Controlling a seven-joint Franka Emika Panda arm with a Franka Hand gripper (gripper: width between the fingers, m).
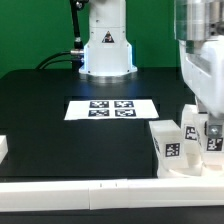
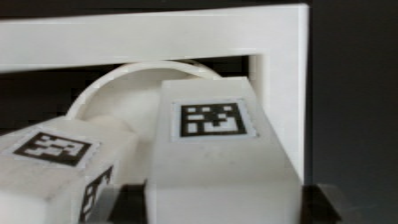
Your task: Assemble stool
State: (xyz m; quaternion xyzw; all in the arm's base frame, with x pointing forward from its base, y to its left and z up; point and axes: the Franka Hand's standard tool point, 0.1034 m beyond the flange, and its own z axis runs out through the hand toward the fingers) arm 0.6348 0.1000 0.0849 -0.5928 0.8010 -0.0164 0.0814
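On the black worktop [image 1: 40, 110], the stool's tagged white legs [image 1: 172, 143] and its round seat [image 2: 134, 85] sit bunched in the corner of the white border bars [image 1: 80, 190], at the exterior view's right, under the arm, whose jaws are partly open around a leg.

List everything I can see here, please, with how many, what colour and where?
stool legs: at least three, white with black-and-white tags, clustered at the exterior view's right, near the front border bar.
stool seat: one, white, curved edge behind the legs in the wrist view.
marker board: one, white with four tags, flat at the table's middle.
border bars: white, along the front edge.
table: one, black.
robot base: one, white, at the back.
gripper: one, white, low over the legs; jaws partly open around one.
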